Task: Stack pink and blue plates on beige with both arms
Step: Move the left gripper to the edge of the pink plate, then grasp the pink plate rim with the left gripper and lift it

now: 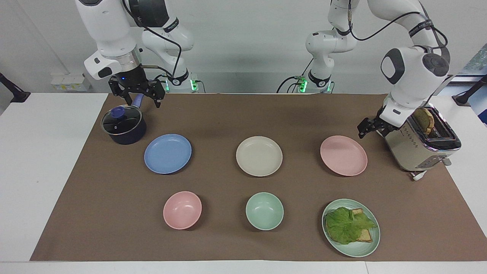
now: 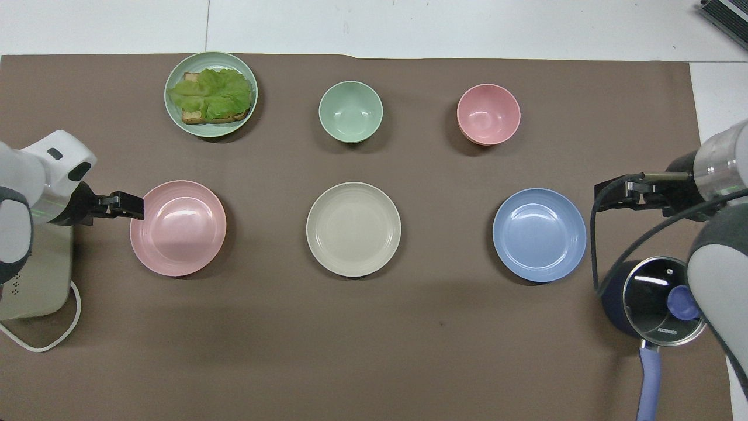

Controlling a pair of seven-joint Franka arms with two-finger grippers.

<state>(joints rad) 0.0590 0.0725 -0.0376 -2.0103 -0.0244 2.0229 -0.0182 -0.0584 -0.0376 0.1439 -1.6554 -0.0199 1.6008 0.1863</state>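
Three equal plates lie in a row on the brown mat: the blue plate [image 1: 167, 153] [image 2: 539, 234], the beige plate [image 1: 259, 156] [image 2: 353, 229] in the middle, and the pink plate [image 1: 343, 155] [image 2: 177, 228]. My left gripper [image 1: 370, 129] [image 2: 131, 205] hangs open well above the table near the pink plate's rim, between that plate and the toaster, holding nothing. A clear gap to the rim shows in the facing view. My right gripper [image 1: 137, 98] [image 2: 605, 196] waits open and empty above the pot, beside the blue plate.
A dark pot with a glass lid [image 1: 123, 125] stands by the blue plate. A cream toaster [image 1: 420, 142] holding toast stands by the pink plate. Farther from the robots sit a pink bowl [image 1: 182, 210], a green bowl [image 1: 264, 211] and a green plate with a lettuce sandwich [image 1: 350, 227].
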